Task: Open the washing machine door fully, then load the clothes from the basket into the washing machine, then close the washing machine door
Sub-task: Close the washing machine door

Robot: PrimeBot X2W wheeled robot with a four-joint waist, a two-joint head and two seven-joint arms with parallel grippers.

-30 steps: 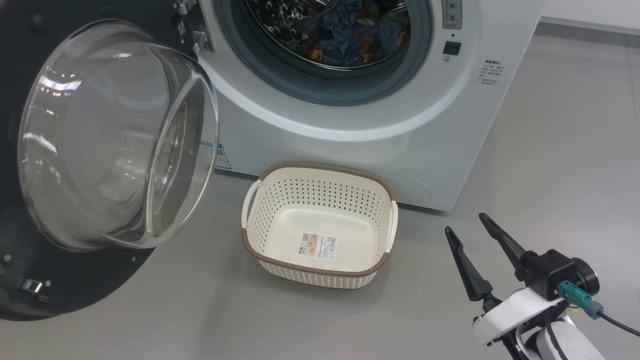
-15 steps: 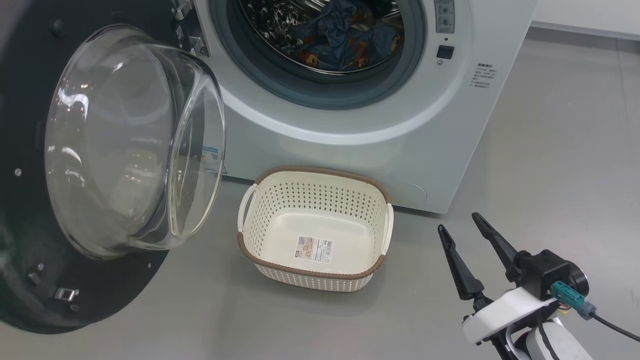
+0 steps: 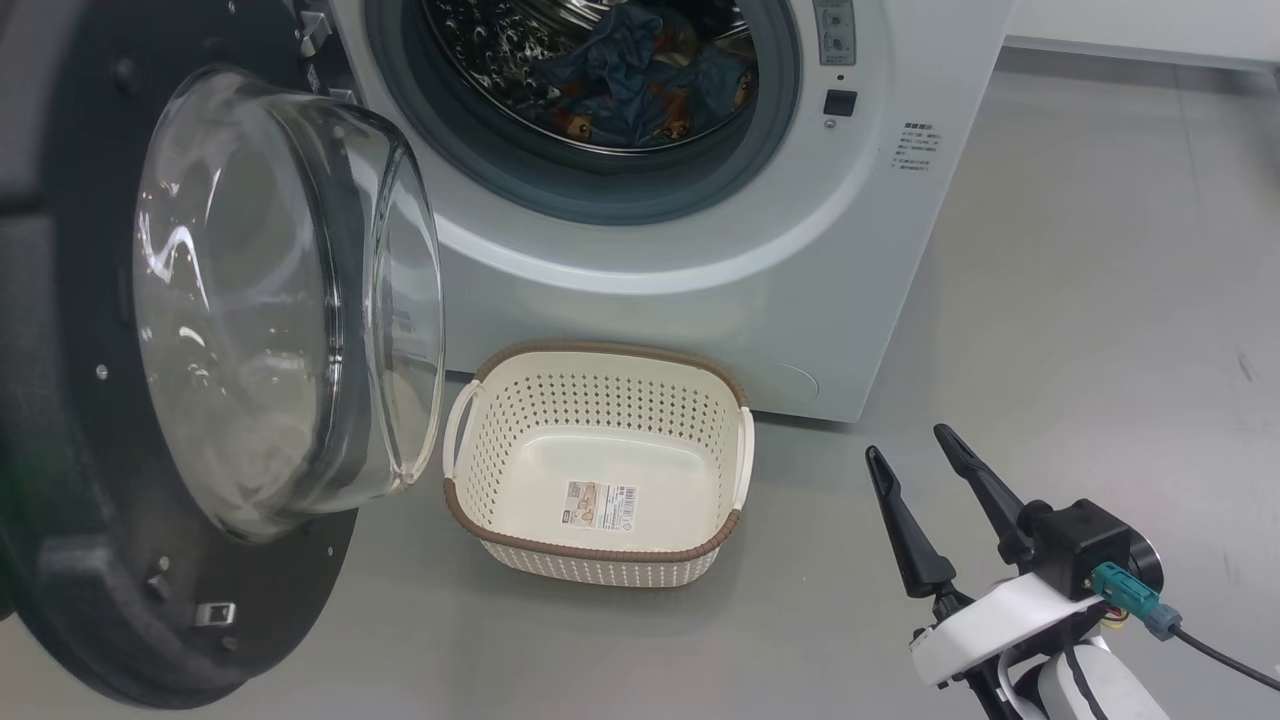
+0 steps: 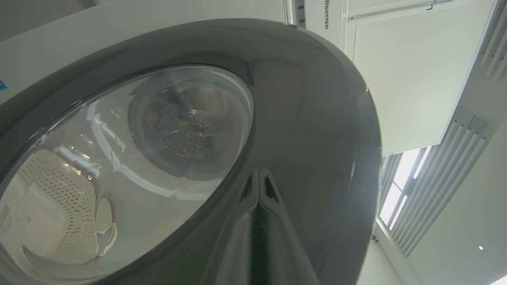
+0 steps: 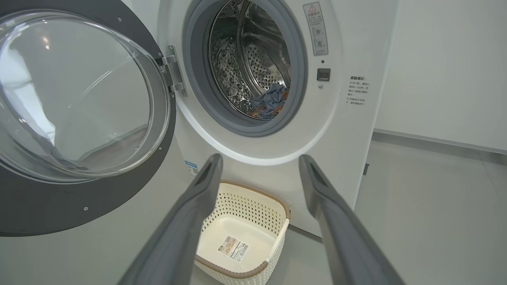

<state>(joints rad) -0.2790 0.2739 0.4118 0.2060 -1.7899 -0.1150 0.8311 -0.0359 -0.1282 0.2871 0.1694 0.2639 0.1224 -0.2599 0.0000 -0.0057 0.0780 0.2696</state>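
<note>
The washing machine (image 3: pixel 700 290) stands with its drum open, and the clothes (image 3: pixel 630 85), blue fabric with orange figures, lie inside it; the right wrist view shows the clothes (image 5: pixel 271 101) too. The washing machine door (image 3: pixel 90 560) hangs on the left, partly swung in, its glass bowl facing the opening. My left gripper (image 4: pixel 259 206) is shut, its tips pressed on the door's glossy outer rim (image 4: pixel 317 118). The basket (image 3: pixel 600 355) sits on the floor below the opening with nothing in it but its label. My right gripper (image 3: pixel 906 442) hangs open to the basket's right, holding nothing.
Grey floor stretches to the right of the washing machine, with a white wall behind. The door's glass bowl (image 3: pixel 260 300) ends just left of the basket's left handle. In the right wrist view the basket (image 5: pixel 253 190) lies between my open fingers (image 5: pixel 190 206).
The door has swung toward the machine, its glass bowl now more edge-on. The head camera has shifted, sliding the picture left. The right gripper holds the same pose.
</note>
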